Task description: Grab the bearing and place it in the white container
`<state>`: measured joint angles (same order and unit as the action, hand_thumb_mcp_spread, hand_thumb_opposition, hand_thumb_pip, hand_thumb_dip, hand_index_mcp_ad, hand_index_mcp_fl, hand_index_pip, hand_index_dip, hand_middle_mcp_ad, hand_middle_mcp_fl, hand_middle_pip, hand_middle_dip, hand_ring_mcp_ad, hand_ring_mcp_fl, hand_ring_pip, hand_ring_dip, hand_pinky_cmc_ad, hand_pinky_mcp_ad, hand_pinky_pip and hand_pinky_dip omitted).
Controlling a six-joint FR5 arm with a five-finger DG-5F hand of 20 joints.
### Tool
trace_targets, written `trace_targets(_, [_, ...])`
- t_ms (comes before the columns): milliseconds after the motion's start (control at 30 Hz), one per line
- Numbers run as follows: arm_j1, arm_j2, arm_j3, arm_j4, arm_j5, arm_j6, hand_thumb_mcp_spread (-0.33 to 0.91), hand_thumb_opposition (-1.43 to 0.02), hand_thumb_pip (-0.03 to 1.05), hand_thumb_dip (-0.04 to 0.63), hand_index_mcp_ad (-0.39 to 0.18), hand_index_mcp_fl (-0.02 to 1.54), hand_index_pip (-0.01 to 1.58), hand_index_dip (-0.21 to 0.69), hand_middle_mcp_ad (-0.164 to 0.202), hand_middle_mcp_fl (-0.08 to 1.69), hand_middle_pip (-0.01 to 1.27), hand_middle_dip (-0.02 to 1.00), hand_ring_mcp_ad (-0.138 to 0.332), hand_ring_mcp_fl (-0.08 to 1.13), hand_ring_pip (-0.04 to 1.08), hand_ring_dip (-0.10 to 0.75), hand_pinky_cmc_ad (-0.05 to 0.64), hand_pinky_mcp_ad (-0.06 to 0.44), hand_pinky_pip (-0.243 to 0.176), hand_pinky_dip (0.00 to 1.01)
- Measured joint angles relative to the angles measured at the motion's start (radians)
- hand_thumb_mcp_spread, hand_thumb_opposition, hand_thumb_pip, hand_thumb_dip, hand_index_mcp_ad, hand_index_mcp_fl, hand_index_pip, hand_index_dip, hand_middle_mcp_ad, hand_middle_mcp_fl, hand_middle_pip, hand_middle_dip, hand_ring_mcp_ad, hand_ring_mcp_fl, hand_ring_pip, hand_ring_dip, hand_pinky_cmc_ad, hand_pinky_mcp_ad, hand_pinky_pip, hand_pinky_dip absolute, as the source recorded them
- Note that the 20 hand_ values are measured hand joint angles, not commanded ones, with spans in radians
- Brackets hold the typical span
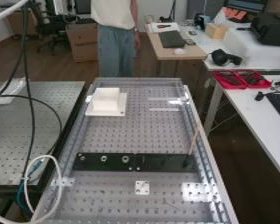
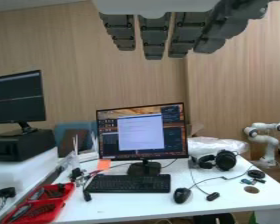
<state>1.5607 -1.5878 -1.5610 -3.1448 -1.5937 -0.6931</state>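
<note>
Bearings (image 1: 126,159), 3 in number, were lined up on the left part of the black plate (image 1: 165,162), which was laid across the bench (image 1: 111,137). Beyond it, the white container (image 1: 106,103) was set. The fingers (image 2: 154,37) were extended straight, wide open, with nothing grasped.

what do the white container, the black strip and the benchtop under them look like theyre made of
White container: probably matte plastic, judging by its even white faces without shine. Black strip: smooth and dark, either plastic or coated metal; its plain surface leaves that open. Benchtop: most likely metal under a clear plastic sheet, given its grey sheen, bright glare patches and rows of holes.
</note>
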Motion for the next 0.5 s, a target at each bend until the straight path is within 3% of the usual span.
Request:
trace_targets(67, [-0.001,-0.001,0.000,0.001,0.000,0.001,0.02,-0.06,0.03,0.002,-0.005,-0.01,0.01,0.016,0.075,0.02,0.02,0.02,0.070,0.01,0.02,0.016,0.063,0.049,-0.010,0.02])
trace_targets(133, [-0.002,-0.001,0.000,0.002,-0.001,0.003,0.13,-0.29,0.22,0.007,-0.005,-0.01,0.00,0.016,0.075,0.02,0.05,0.02,0.070,0.01,0.03,0.016,0.061,0.065,-0.010,0.04])
trace_targets(167, [-0.003,-0.001,0.000,0.003,-0.001,0.003,0.17,-0.38,0.27,0.009,-0.005,-0.01,0.02,0.033,0.077,0.02,0.07,0.03,0.070,0.01,0.02,0.016,0.077,0.098,-0.014,0.05])
trace_targets(333, [-0.006,-0.003,0.000,0.008,-0.007,0.005,0.20,-0.54,0.26,0.005,-0.009,-0.01,0.04,0.091,0.075,0.02,0.11,0.10,0.091,0.01,0.08,0.017,0.215,0.215,-0.028,0.13])
trace_targets(500, [-0.010,-0.007,0.001,0.010,-0.014,0.005,0.21,-0.60,0.28,0.007,-0.005,0.00,0.06,0.124,0.075,0.02,0.12,0.11,0.122,0.01,0.09,0.021,0.278,0.262,-0.059,0.16])
